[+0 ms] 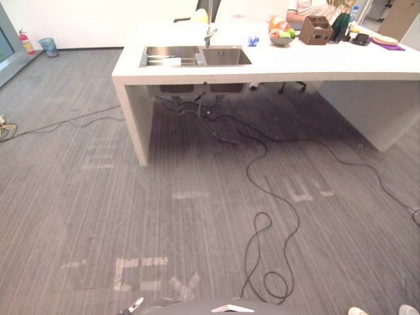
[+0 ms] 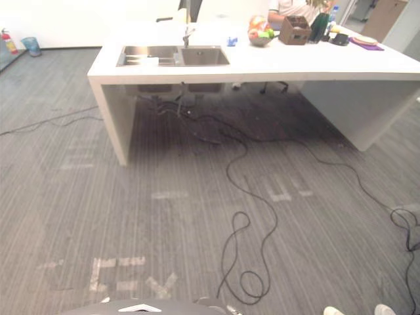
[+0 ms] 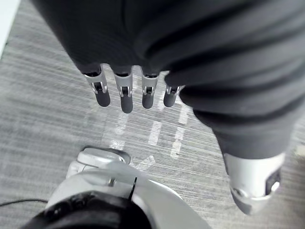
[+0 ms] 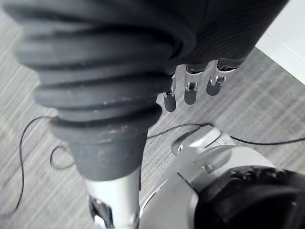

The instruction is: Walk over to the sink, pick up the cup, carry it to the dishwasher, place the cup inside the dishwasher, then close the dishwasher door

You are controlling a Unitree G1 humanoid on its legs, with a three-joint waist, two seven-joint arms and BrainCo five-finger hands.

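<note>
Cup cannot be picked out for certain at this range: a pale object (image 1: 169, 61) lies in the left basin of the sink (image 1: 226, 56), far ahead of the fingers of both hands and well apart from them. The left wrist view gives what the eye views do not. In it the left hand (image 3: 125, 95) hangs over the grey carpet (image 3: 43, 119) with its fingers straight and spread in a row, holding nothing. Pale tape marks (image 3: 155, 132) lie on the carpet just past the fingertips. The eye views give the far scene. From the left, a red fire extinguisher (image 1: 26, 42) and a blue bin (image 1: 48, 46) stand by the wall, then comes the white desk (image 1: 275, 67) with the sink set into its left end. A tap (image 1: 210, 34) rises behind the basins. Further right on the desk are a small blue thing (image 1: 253, 41), a bowl of fruit (image 1: 281, 37), a brown wooden box (image 1: 315, 31) and a purple mat (image 1: 387, 44) at the far right end. A person in a white top (image 1: 312, 8) is behind the desk. More tape marks (image 1: 141, 273) show on the carpet short of the desk, and a person's pale shoes (image 2: 335, 310) show at the lower right. In the right wrist view the right hand (image 4: 190, 91) also hangs over the carpet, fingers loose and nearly straight, with nothing between them.
</note>
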